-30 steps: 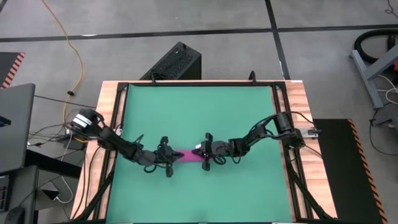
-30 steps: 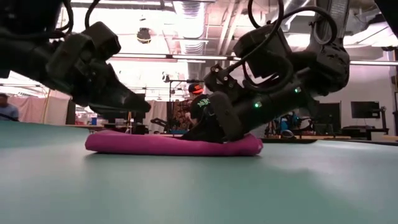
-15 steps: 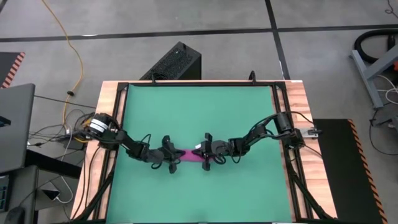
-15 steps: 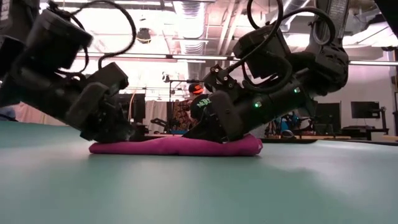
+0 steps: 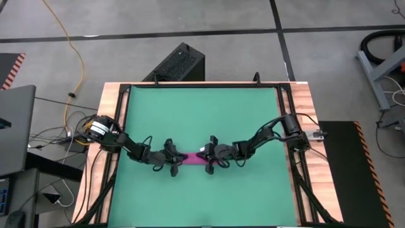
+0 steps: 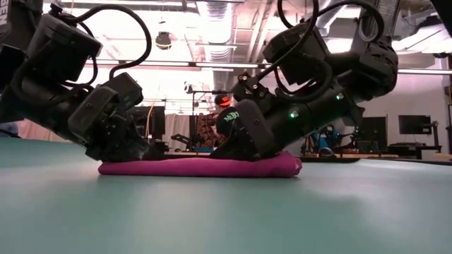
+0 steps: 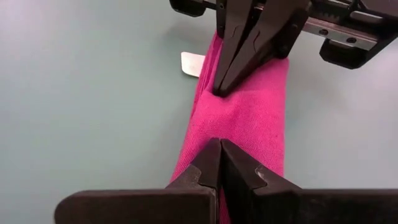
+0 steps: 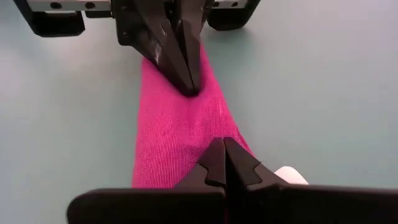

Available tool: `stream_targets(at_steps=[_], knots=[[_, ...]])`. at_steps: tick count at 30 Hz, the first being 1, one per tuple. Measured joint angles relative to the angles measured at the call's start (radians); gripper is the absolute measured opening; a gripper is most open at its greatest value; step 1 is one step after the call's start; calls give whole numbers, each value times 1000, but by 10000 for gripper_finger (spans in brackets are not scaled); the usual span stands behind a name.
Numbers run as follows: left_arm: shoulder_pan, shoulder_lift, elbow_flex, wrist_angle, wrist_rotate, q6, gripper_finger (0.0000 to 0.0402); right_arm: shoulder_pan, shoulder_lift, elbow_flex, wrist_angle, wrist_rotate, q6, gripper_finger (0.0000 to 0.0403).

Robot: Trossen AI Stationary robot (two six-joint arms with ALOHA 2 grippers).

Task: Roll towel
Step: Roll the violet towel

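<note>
Green matting covers the desk; the towel lies near its middle as a narrow band, long axis running between both hands. Left hand and right hand, fingers closed, each press one end.

Open green mat around towel

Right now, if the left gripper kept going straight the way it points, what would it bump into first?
Likely the right gripper. The left gripper, shut on the towel, points along it at the right one, pinched on the far end.
</note>
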Motion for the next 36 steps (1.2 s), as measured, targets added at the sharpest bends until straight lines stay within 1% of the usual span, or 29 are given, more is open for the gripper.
stream_targets(at_steps=[4, 9, 13, 18, 24, 26, 30, 36], knots=[[4, 1, 9, -7, 4, 0, 0, -3, 3, -6, 90, 0, -16, 10], [4, 1, 10, -8, 8, 0, 0, -8, -2, -6, 129, 22, -29, 10], [4, 2, 10, -9, 8, -2, 0, -3, -25, -8, 153, 29, -70, 10], [4, 2, 10, -8, 9, -2, 0, 0, -121, -26, 110, 45, -92, 10], [4, 3, 10, -7, 8, -1, 0, 46, -262, -141, 148, 46, -82, 10], [4, 3, 10, -6, 8, 0, 0, 73, -282, -184, 181, 73, -78, 10], [4, 3, 10, -2, 8, 3, 0, 98, -257, -236, 211, 136, -29, 10], [4, 3, 11, 0, 8, 4, 0, 71, -94, -235, 342, 137, 46, 10]])
